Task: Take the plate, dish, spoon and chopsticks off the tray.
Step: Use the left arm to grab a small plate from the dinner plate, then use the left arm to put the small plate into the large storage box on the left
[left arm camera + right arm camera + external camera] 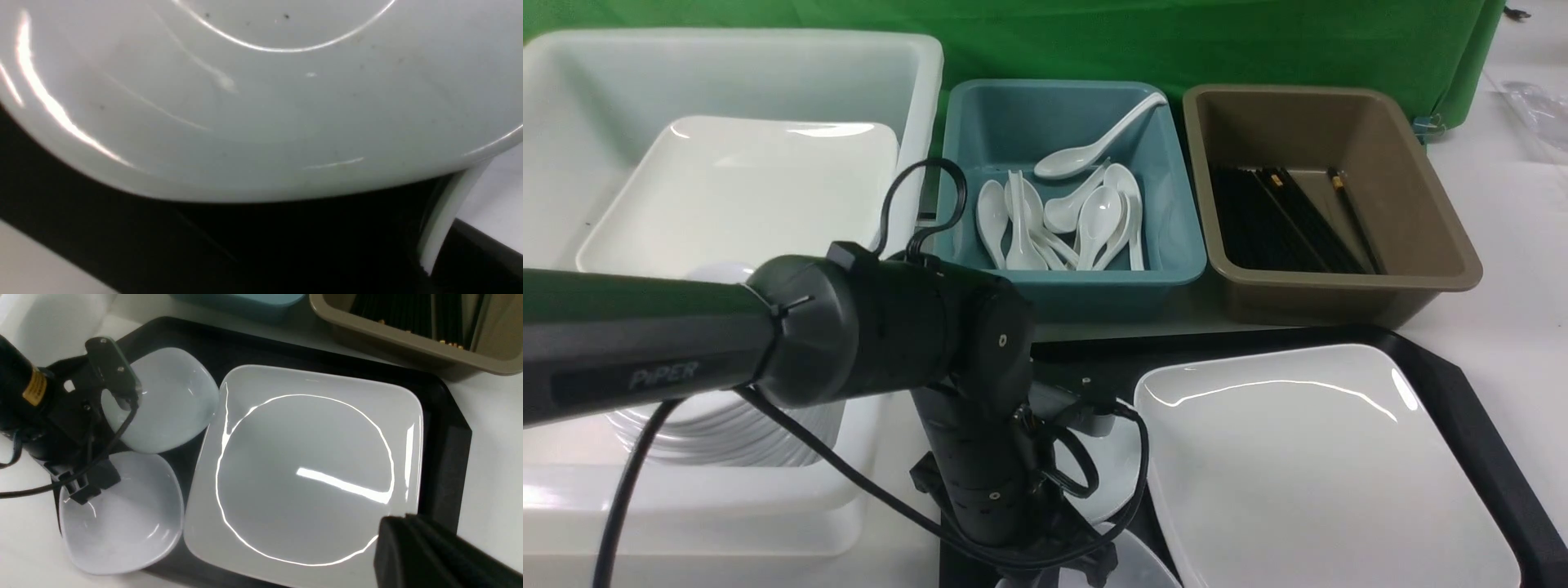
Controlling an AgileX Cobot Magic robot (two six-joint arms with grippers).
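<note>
Start at your left. The white tub (927,106) holds a square plate (743,188) and a stack of small dishes (727,433), so I take it as the place for the crockery. Your left arm reaches down to the left end of the tray (445,457), where two small dishes sit side by side. The left gripper (83,492) is at the rim of the dish (122,522) farther from the tubs. The other dish (171,404) lies just beyond it.

These views do not show whether the jaws pinch that rim or only bracket it. I judge the step in hand to be picking up this dish, with the grip unconfirmed. Next you need a firm pinch on the rim. Then lift straight up, high enough to clear the tray's edge and the tub's wall, before swinging left. The glaze looks slick, so a shallow bite could slip.

In the middle, the blue tub (980,122) holds the spoons (1086,220); none shows on the tray. The plate (1307,465) lies flat on the right part of the tray, close beside both dishes. Further right, the brown tub (1421,204) holds the chopsticks (1282,220); I see none on the tray.

Your right gripper (412,547) hangs over a corner of the plate, jaws closed and empty. Since the plate lies flat, taking it will likely mean getting a finger under its rim.
</note>
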